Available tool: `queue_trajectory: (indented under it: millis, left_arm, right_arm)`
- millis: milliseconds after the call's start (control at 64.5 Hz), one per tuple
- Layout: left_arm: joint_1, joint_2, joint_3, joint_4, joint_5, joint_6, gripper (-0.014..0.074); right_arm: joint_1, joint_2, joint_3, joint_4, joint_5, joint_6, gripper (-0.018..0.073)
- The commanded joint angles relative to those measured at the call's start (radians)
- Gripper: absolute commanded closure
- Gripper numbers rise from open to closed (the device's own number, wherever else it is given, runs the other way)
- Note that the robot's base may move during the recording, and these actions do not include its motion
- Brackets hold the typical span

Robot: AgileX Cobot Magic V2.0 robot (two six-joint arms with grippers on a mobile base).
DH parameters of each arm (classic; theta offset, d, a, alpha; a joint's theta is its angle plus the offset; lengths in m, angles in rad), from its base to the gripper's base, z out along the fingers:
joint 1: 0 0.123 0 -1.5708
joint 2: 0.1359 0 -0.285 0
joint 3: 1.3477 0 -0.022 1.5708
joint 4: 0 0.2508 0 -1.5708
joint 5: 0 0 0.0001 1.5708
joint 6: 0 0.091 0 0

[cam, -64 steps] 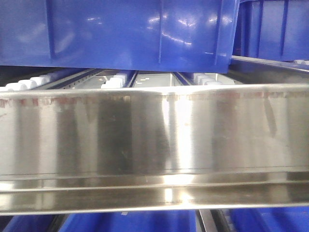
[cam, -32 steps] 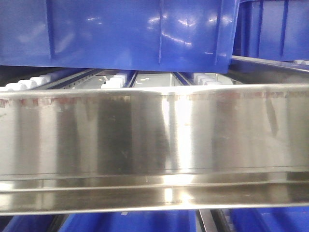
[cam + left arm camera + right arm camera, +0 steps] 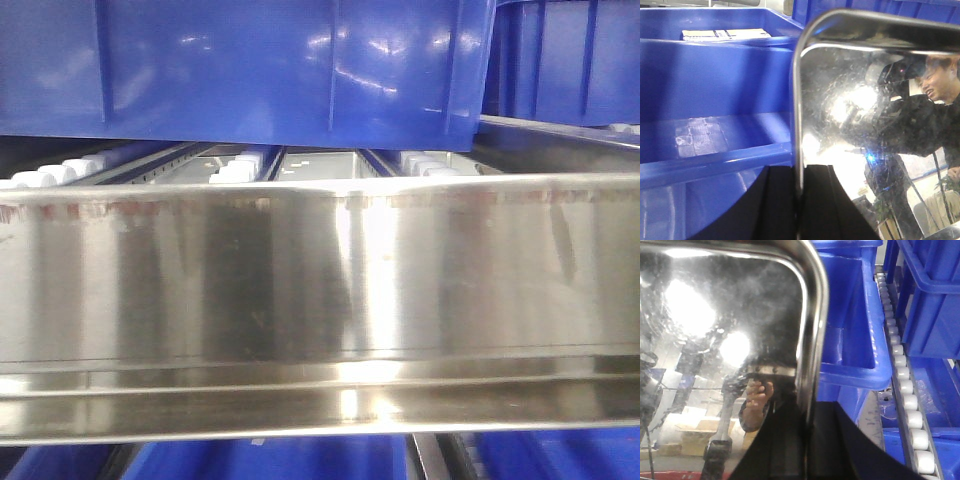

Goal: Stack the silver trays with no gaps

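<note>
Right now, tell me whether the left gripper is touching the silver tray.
Touching. The left wrist view shows the rim of the silver tray pinched between the two black fingers of the left gripper, no gap visible.

Crops at frame edges
Shiny rectangular stainless-steel tray (image 3: pixel 320 290) overruns both sides of the front view; black left gripper (image 3: pixel 798 172) and right gripper (image 3: pixel 809 409) are cut by lower edges.

Silver tray (image 3: pixel 855 90): mirror-shiny, scuffed, rounded-corner rim, close before blue bins (image 3: pixel 715 80).

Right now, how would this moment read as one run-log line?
left hand: shut on tray rim | right hand: shut on tray rim | blue bin: next to tray
</note>
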Motion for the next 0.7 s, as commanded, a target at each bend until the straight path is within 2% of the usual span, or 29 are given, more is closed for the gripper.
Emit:
queue_trajectory:
  millis: [0,682]
  left_arm:
    - [-0.027,-0.012,-0.015,-0.087,-0.053,0.000,0.0615]
    - [-0.027,-0.012,-0.015,-0.087,-0.057,0.000,0.0615]
  right_arm:
    - [0.015,0.007,-0.008,0.031,-0.146,-0.024,0.0638]
    - [0.015,0.007,-0.008,0.031,-0.165,-0.024,0.0638]
